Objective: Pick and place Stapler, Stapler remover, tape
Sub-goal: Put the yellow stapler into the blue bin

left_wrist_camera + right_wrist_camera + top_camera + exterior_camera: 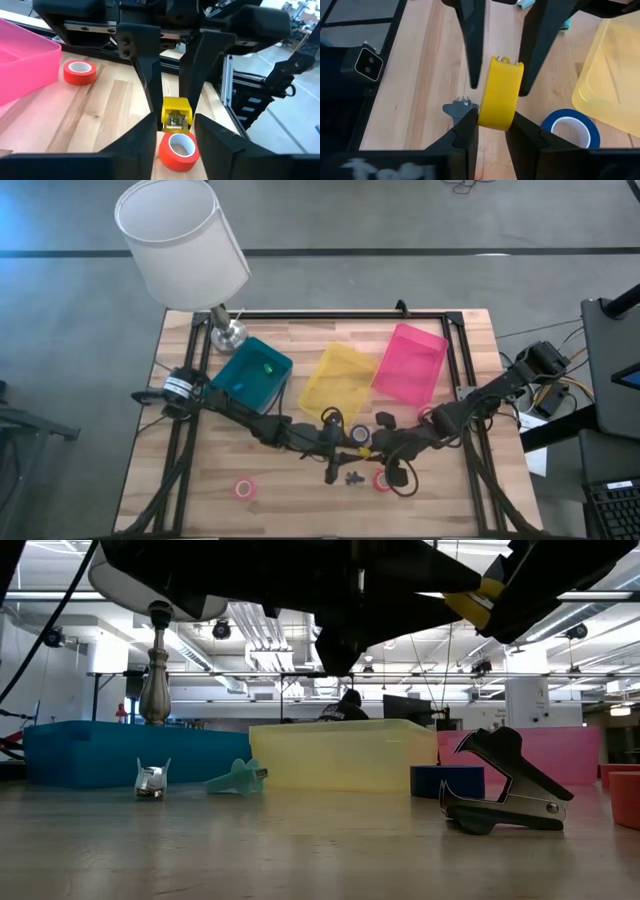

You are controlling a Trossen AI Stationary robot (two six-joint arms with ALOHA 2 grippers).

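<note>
Both grippers meet on the yellow stapler (500, 95) just in front of the yellow bin (339, 380). The right gripper (492, 122) is clamped on it, with the left gripper (174, 127) jaws apart around its other end. If the right lets go before the left closes, the stapler could drop onto the table below.

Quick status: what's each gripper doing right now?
Left gripper: open around the yellow stapler, not clamped.
Right gripper: shut on the stapler.

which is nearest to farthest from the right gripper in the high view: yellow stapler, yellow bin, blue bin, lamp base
From the right gripper:
1. yellow stapler, between its fingers at the table's middle.
2. yellow bin, just behind, centre.
3. blue bin, farther left.
4. lamp base, back-left corner.
</note>
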